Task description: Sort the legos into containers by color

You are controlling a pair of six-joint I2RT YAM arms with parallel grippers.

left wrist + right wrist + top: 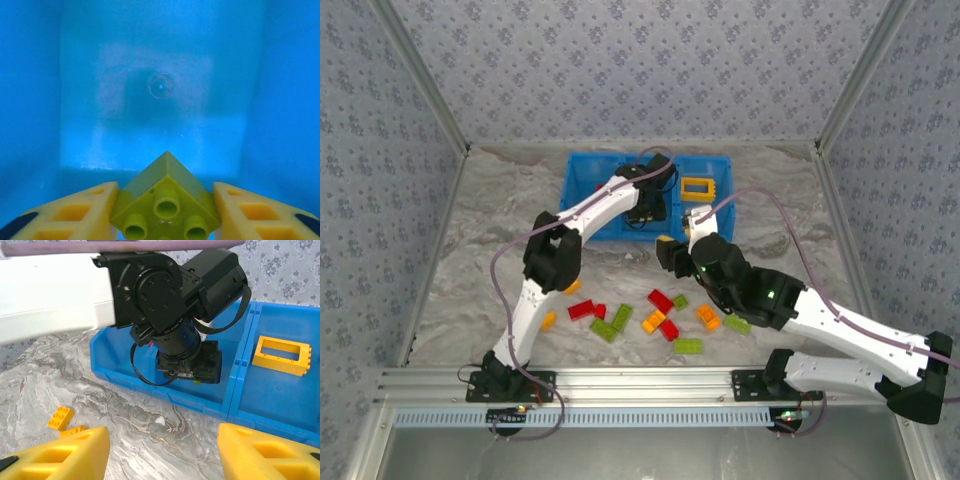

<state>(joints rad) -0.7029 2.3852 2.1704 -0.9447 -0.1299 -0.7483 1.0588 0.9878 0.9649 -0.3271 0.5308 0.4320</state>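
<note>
**A:** What has the left pincer (165, 197) got?

**B:** A lime green brick (167, 175), clamped between its two yellow fingers (75, 212). One corner of the brick points away from the wrist camera. Three round studs show on its top face at the lower edge of that view.

**A:** And where is that brick?

**B:** Inside the blue tray (582, 175), which sits at the far middle of the grey marbled table (500, 220). From above, the left arm (590, 210) reaches over the tray's near wall. Its pincer hangs in the middle of the three compartments. Blue walls and a smooth blue floor lie beyond the brick. I cannot tell whether the brick touches the floor.

**A:** What is in the other compartments?

**B:** The right one holds a yellow hollow frame (277, 365), a rectangle lying flat on the floor with studs along its rim. The left one is partly hidden behind the arm, but a red piece shows in it.

**A:** And the right pincer (162, 432)?

**B:** Its fingers stand wide apart with nothing between them. It hangs over the table just on the near side of the tray, facing the tray's near wall.

**A:** The rest of the legos?

**B:** Loose bricks (660, 300) in red, orange and lime green lie scattered on the table, near of the tray and between the two arms. The right wrist view shows two small orange bricks (60, 417) just beside each other, left of that pincer.
</note>
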